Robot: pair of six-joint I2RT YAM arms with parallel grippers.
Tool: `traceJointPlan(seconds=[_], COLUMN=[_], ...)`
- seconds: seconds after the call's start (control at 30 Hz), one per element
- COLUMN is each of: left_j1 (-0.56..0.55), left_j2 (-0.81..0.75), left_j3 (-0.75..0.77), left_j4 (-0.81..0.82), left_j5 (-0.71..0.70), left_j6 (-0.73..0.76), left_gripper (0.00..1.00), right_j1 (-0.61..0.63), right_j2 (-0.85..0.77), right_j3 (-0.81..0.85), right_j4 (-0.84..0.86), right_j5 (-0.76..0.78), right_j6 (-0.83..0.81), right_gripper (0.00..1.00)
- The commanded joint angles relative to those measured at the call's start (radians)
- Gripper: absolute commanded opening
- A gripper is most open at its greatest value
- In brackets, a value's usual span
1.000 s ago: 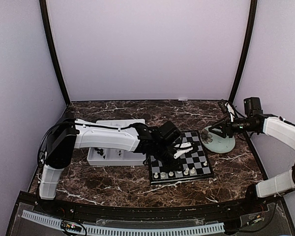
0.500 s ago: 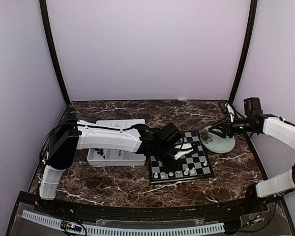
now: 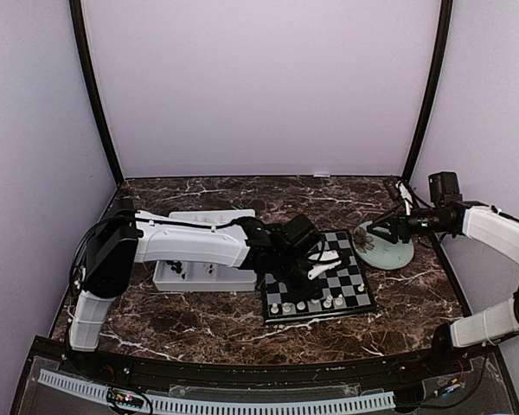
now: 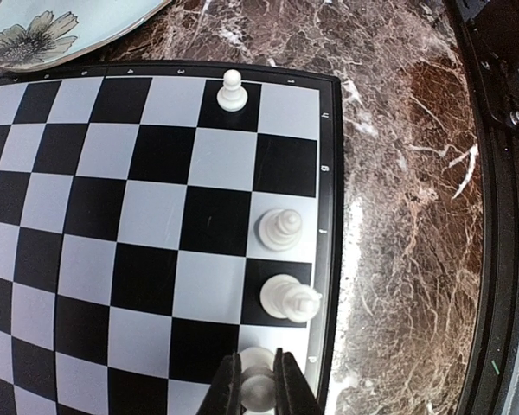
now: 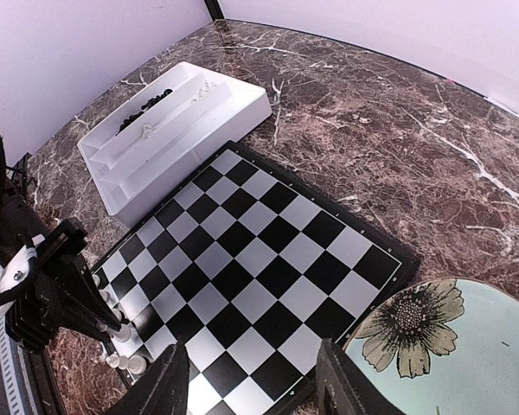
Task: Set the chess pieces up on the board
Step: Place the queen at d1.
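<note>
Left wrist: left gripper pinches white chess piece by board rim; I set it mid-square, upright, then let go slowly.

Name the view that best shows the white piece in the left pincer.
Left wrist view: the white piece sits large in the left pincer at the edge of the board. Top and right wrist views: too small to make out.

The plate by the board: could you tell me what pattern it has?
A pale green plate with one cream, dark-centred flower; right wrist view shows it best.
</note>
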Motion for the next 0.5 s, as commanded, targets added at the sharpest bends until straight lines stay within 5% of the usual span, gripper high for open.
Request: traceJointPlan(seconds=[0.0, 0.47], left_j1=[-0.002, -0.002], left_j2=[-0.002, 0.027], left_j3=[0.021, 0.029], left_j4=[-0.019, -0.047], left_j5=[0.053, 0.046], left_j6=[0.024, 0.028], left_gripper=[0.09, 0.11], right_j1=[0.001, 0.001], right_j2=[-0.004, 0.001], right_j3=[-0.010, -0.010], right_j4=[0.024, 0.026], right_j5=[-0.005, -0.007], right_j6=[-0.014, -0.014], right_gripper=[0.52, 0.52])
